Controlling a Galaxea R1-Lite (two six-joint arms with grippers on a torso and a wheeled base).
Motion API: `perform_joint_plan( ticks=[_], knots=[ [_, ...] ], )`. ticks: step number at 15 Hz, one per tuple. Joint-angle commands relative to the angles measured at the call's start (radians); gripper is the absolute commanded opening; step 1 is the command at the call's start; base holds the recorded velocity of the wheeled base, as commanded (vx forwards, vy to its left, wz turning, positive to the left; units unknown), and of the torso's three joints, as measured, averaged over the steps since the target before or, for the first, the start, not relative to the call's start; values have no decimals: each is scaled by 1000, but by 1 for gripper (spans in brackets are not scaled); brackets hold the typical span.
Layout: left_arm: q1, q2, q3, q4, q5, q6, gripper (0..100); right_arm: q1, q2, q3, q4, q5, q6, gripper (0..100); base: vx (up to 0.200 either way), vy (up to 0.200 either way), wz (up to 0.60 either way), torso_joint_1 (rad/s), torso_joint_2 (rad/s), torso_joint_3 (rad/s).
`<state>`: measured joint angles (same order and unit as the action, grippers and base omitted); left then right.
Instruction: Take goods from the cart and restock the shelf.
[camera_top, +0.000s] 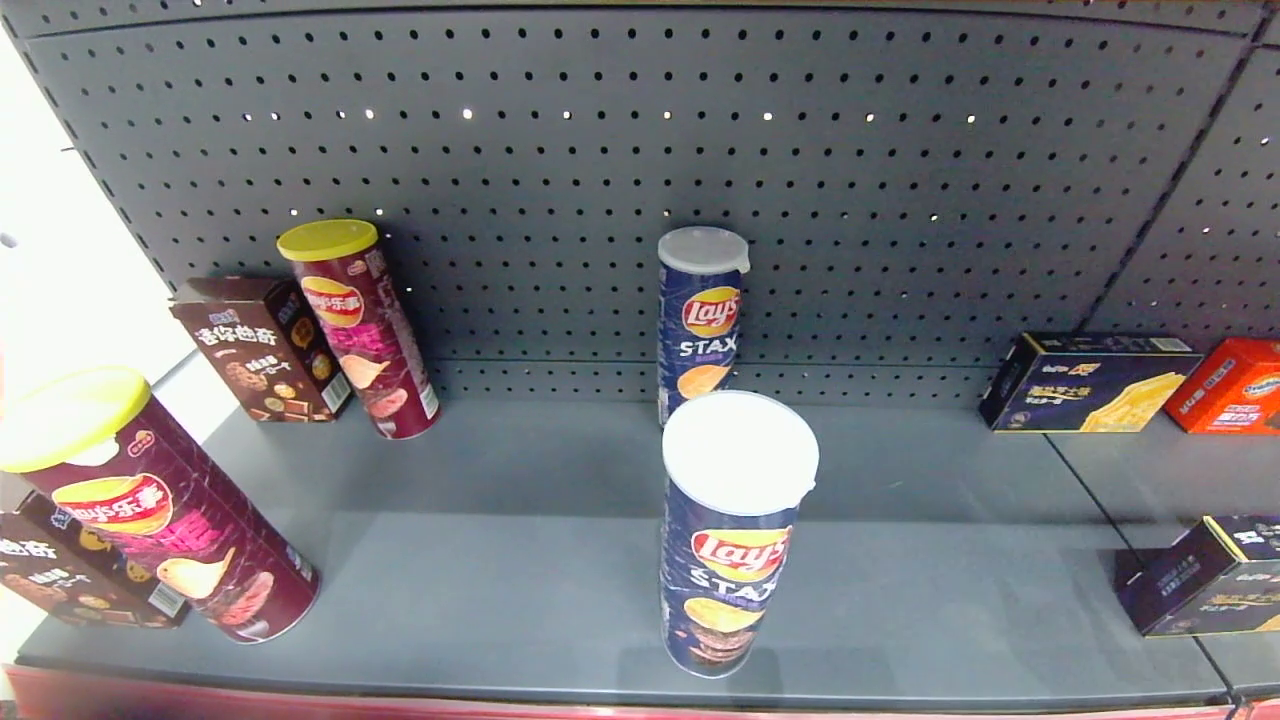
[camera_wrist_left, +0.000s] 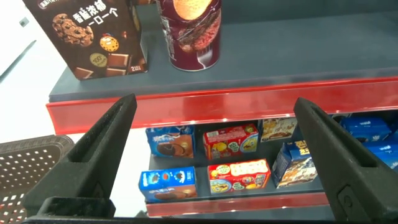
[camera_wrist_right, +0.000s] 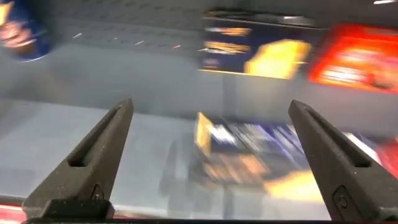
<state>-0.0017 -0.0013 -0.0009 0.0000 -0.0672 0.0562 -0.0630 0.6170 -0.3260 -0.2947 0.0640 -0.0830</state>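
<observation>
Shelf (camera_top: 520, 560) stock: two blue chip cans (camera_top: 735, 540) upright mid-shelf, one behind the other. Maroon cans (camera_top: 160, 520) and brown cookie boxes (camera_top: 265, 350) at left; dark blue boxes (camera_top: 1090, 385) and orange box (camera_top: 1235, 385) at right. Left gripper (camera_wrist_left: 214, 102): jaws spread wide, empty, just off the red front edge (camera_wrist_left: 261, 99). Right gripper (camera_wrist_right: 211, 104): spread, empty, facing the blurred dark blue boxes.

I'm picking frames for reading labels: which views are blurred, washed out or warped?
Head view: sharp, but the wide lens bows the shelf and leans the front purple can outward. Its left edge is blown out white, and light pricks through the pegboard holes. Left wrist view: clear and evenly lit, cookie box legible. Right wrist view: motion-smeared, dark blue box streaked, print unreadable.
</observation>
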Motion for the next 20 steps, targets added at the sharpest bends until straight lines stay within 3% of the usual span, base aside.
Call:
perform_joint_plan(
  ticks=[1, 4, 5, 7, 12, 14, 16, 18, 19, 20],
  knots=[
    [0, 1, -1, -2, 0, 2, 100, -93, -327, 133, 81, -12, -1, 100, 0, 0, 0, 0, 0, 0],
    [0, 1, 1, -2, 0, 2, 100, -115, -528, 154, 325, -38, 2, 100, 0, 0, 0, 0, 0, 0],
    [0, 1, 1, -2, 0, 2, 100, -115, -523, 166, 270, -56, 5, 100, 0, 0, 0, 0, 0, 0],
    [0, 1, 1, -2, 0, 2, 100, -115, -523, 314, 146, -58, 6, 100, 0, 0, 0, 0, 0, 0],
    [0, 1, 1, -2, 0, 2, 100, -116, -490, 324, 229, -49, 81, 100, 0, 0, 0, 0, 0, 0],
    [0, 1, 1, -2, 1, 1, 100, -255, -470, 323, 230, -36, 121, 100, 0, 0, 0, 0, 0, 0],
    [0, 1, 1, -2, 1, 1, 100, -264, -477, 323, 229, -27, 123, 100, 0, 0, 0, 0, 0, 0],
    [0, 1, 1, -2, 1, 1, 100, -356, -531, 321, 310, -115, 106, 100, 0, 0, 0, 0, 0, 0],
    [0, 1, 1, -2, 1, -1, 100, -371, -553, 320, 312, -104, 98, 100, 0, 0, 0, 0, 0, 0],
    [0, 1, 1, -2, 1, 1, 100, -327, -573, 324, 298, -75, 71, 100, 0, 0, 0, 0, 0, 0]
  ],
)
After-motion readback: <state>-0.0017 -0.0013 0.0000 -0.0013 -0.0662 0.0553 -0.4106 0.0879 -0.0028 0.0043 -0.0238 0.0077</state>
